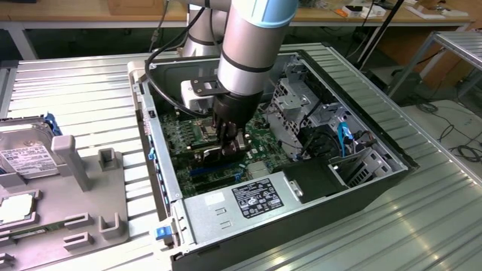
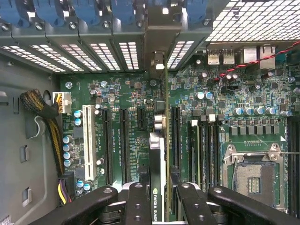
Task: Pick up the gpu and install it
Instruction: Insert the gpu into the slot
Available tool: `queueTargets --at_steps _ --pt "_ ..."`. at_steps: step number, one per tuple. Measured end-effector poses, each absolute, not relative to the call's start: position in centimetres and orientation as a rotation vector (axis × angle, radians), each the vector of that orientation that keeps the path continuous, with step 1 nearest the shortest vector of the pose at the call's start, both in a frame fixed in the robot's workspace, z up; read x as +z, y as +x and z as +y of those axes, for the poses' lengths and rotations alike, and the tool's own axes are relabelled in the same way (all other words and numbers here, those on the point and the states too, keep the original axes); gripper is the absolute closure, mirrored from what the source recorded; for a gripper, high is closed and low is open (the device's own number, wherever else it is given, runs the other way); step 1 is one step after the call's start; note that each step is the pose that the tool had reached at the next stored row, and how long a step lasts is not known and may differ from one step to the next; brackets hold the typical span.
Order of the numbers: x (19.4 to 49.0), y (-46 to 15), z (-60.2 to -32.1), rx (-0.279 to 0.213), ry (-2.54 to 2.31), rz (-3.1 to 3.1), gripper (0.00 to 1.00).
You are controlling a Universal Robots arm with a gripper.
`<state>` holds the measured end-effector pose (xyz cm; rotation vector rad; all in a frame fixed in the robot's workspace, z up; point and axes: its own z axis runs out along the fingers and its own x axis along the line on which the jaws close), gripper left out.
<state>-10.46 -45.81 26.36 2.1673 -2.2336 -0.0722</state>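
The arm is reaching down into the open computer case (image 1: 362,186), which is lying on its side on the ribbed metal worktop (image 1: 75,84). The hand (image 2: 159,187) is gripping the graphics card (image 2: 158,154), with its fingers (image 2: 138,201) closed on either face. The card is standing on edge over the motherboard (image 2: 136,93). It is running along the row of black slots (image 2: 174,136), and its far end is reaching toward the rear openings under the blue latches (image 2: 124,9). In the exterior view the hand (image 1: 229,138) is hanging low over the board, near the power supply (image 1: 241,200). I cannot tell whether the card's lower edge is already sitting in a slot.

The main risk here, as I judge it, is misalignment. If the card's edge is sitting slightly beside the slot or tilting, pushing down could flex the motherboard or scrape the small parts crowding the slots. The far end could also be catching on the rear frame instead of sliding into its opening, leaving the card seated at one end only. A thin card held by its faces could also be slipping in the grip under load.
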Motion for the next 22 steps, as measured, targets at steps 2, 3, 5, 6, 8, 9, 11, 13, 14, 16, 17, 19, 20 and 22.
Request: queueTargets --at_steps 2,3,5,6,8,9,11,13,14,16,17,19,20,22 --pt "26.36 -10.46 -45.81 -0.072 2.167 -2.234 0.73" --pt "26.36 -10.46 -45.81 -0.072 2.167 -2.234 0.73" --pt "26.26 -10.46 -45.8 -0.07 2.167 -2.233 0.73" --pt "26.23 -10.47 -45.81 -0.069 2.166 -2.233 0.73" --pt "26.19 -10.47 -45.81 -0.068 2.165 -2.232 0.73" --pt "26.17 -10.47 -45.81 -0.068 2.165 -2.232 0.73" --pt "26.13 -10.47 -45.83 -0.068 2.165 -2.232 0.73" --pt "26.07 -10.47 -45.88 -0.067 2.165 -2.231 0.73" --pt "25.95 -10.47 -45.92 -0.065 2.164 -2.231 0.73" --pt "25.85 -10.47 -45.99 -0.064 2.164 -2.23 0.73" --pt "25.84 -10.47 -45.99 -0.064 2.164 -2.23 0.73" --pt "25.83 -10.47 -46.0 -0.064 2.164 -2.23 0.73" --pt "25.83 -10.47 -46.0 -0.065 2.164 -2.231 0.73" --pt "25.83 -10.49 -46.0 -0.065 2.164 -2.23 0.73"
